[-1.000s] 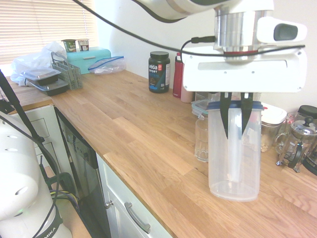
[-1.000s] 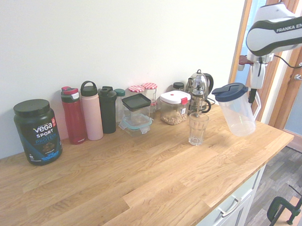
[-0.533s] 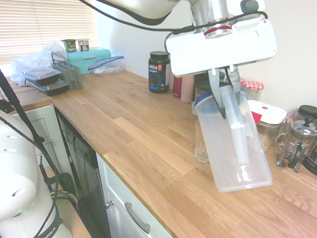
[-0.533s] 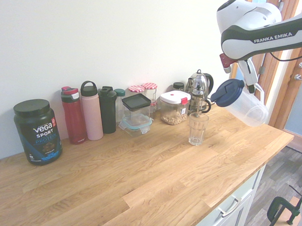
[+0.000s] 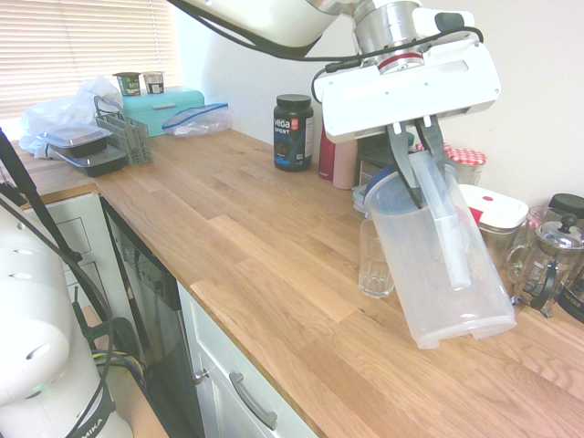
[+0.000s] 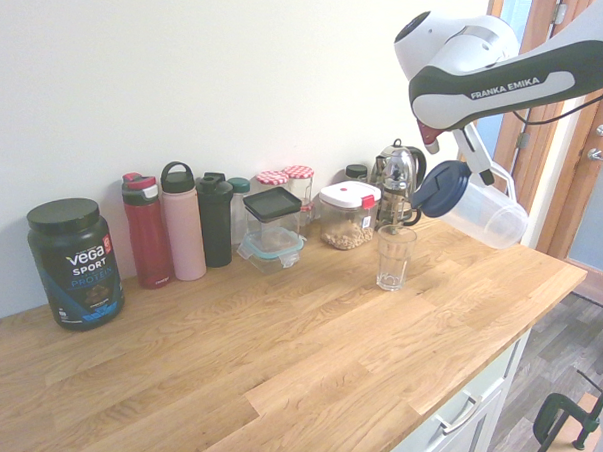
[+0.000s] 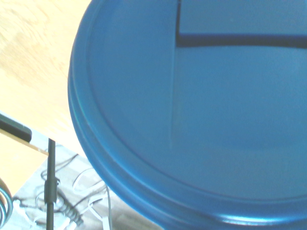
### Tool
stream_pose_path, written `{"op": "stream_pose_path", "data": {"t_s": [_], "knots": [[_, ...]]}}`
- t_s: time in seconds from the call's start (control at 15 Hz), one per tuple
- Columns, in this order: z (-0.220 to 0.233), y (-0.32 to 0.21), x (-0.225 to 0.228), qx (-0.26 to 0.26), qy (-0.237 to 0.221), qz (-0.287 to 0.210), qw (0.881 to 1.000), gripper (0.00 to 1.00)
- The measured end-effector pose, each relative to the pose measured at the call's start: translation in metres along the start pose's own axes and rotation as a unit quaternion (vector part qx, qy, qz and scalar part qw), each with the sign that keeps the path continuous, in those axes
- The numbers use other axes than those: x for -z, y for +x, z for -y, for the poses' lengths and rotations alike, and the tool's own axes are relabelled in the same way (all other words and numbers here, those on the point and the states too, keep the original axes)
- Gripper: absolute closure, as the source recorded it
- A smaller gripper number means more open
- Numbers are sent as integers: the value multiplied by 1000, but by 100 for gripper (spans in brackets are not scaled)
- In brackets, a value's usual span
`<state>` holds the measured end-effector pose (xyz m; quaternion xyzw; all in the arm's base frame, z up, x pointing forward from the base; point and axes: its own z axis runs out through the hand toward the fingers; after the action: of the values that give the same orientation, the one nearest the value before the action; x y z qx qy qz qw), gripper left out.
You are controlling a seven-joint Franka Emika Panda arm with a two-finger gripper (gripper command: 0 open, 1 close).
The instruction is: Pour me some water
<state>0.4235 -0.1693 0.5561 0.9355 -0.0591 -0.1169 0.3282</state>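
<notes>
1st outside view: the gripper (image 5: 418,173) is pinching the handle of the clear jug (image 5: 438,260), fingers pressed tight on it. The jug is up in the air & tipped over a lot, w/ its blue lid end (image 5: 388,182) leaning toward the glass (image 5: 374,260). The glass stands on the wood counter (image 5: 265,265), right behind the jug's top edge in this pic. I can't see any water in the jug, it looks see-thru & maybe empty. No water shows in the glass either.

2nd outside view: same thing from the other side. The jug (image 6: 479,206) hangs under the white arm (image 6: 495,67), tipped, lid (image 6: 439,189) leaning toward the glass (image 6: 394,258). The lid is near the glass but up higher & a bit off to the side, not over the rim yet. Behind are bottles, jars, a coffee press (image 6: 397,182) & a black tub (image 6: 73,262) by the wall.

Wrist view: almost all blue lid (image 7: 192,120), v close & blurry. A bit of counter (image 7: 29,57) at the edge.

How far: jug is picked up & tipped, so that part is done. Left to do, I think: get the spout right over the glass, tip more till water comes out (if there's any), then put the jug back down.
</notes>
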Motion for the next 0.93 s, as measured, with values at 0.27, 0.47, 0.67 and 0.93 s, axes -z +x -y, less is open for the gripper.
{"op": "stream_pose_path", "data": {"t_s": [0.27, 0.47, 0.67, 0.93], "knots": [[9, 1, 6, 6, -16, 4, 1000, 100], [11, 2, 4, 7, -19, 8, 1000, 100], [17, 6, -1, 8, -19, 14, 1000, 100], [19, 10, -4, 6, -18, 13, 1000, 100]]}}
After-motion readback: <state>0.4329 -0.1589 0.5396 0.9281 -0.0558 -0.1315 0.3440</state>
